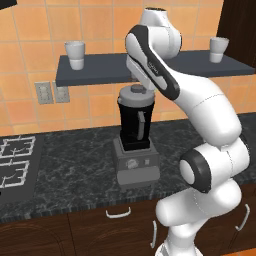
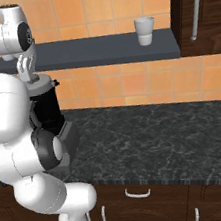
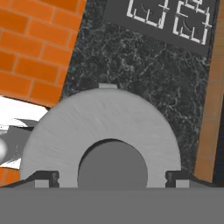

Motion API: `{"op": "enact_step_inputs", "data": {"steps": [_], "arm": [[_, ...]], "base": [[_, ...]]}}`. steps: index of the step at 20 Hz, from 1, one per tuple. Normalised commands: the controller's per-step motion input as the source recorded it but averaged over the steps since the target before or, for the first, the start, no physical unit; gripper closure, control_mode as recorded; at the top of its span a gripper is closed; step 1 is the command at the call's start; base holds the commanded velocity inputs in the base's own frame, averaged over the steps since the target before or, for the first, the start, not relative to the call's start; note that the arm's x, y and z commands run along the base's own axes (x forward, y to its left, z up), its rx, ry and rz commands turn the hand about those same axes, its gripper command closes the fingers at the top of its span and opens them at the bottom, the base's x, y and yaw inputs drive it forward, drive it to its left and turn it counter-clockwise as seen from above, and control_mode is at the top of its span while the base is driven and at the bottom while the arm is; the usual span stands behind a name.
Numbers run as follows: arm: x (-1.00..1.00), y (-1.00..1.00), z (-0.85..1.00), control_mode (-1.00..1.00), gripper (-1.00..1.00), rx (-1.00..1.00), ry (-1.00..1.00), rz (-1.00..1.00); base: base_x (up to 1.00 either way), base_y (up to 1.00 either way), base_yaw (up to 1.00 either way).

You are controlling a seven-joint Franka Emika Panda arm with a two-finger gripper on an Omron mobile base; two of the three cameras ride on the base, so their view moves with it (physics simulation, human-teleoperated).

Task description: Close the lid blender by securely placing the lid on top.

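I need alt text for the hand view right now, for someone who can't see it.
Looking straight down, the round grey lid with its raised centre knob lies between the open pincer's two dark fingertips. Beyond it lie black speckled counter, orange wall tile and stove grates.

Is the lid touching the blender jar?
Touching. The left base view shows the lid seated on the blender jar's rim, with no gap between them.

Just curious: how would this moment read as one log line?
lid: on blender jar | gripper: jaws open, either side of knob | counter
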Motion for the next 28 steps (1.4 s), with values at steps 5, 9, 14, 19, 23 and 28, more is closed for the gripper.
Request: {"op": "enact_step_inputs", "data": {"steps": [5, 9, 14, 19, 23, 28], "arm": [[-0.47, -0.1, 0.29, -1.0, -1.0, 0.03, -0.35, 0.0], [-0.68, -0.25, 0.17, -1.0, -1.0, 0.05, -0.33, 0.0], [-0.79, -0.79, -0.04, -1.0, -1.0, 0.12, -0.17, -0.04], [-0.34, -0.84, -0.33, -1.0, -1.0, 0.04, -0.03, -0.09], [-0.01, -0.23, -0.06, -1.0, -1.0, 0.0, 0.0, -0.01], [-0.01, -0.22, -0.14, -1.0, -1.0, 0.0, 0.0, 0.0]], "base": [[0.0, 0.0, 0.0], [0.0, 0.0, 0.0], [0.0, 0.0, 0.0], [0.0, 0.0, 0.0], [0.0, 0.0, 0.0], [0.0, 0.0, 0.0]]}}
